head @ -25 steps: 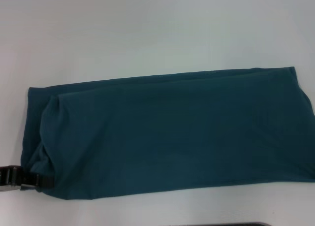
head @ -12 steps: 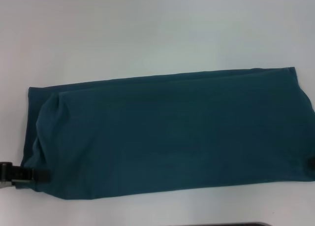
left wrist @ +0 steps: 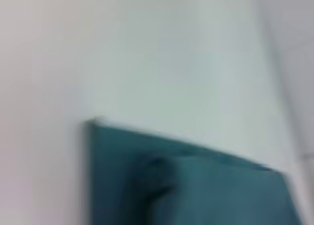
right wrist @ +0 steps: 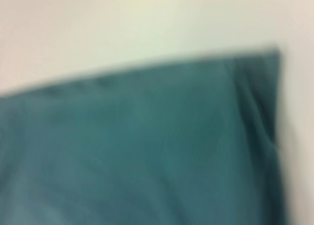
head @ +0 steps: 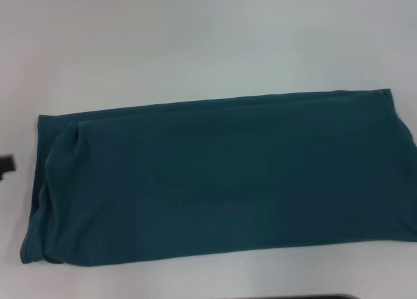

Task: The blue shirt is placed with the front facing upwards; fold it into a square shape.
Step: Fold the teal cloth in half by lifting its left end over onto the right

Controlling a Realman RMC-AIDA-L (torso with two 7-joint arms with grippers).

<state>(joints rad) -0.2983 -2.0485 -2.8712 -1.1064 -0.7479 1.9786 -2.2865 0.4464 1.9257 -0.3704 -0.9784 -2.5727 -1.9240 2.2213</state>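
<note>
The blue shirt lies as a long band across the table. Left gripper sits at the left edge, jaws unreadable. You'd pinch both left corners and fold rightward, edges aligned.

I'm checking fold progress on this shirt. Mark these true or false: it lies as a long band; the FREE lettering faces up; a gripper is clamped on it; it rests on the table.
1. The shirt lies as a long band: true.
2. FREE lettering faces up: false, only plain teal cloth shows.
3. A gripper is clamped on it: false, the left gripper sits off its edge; the right is out of view.
4. It rests on the table: true.
</note>
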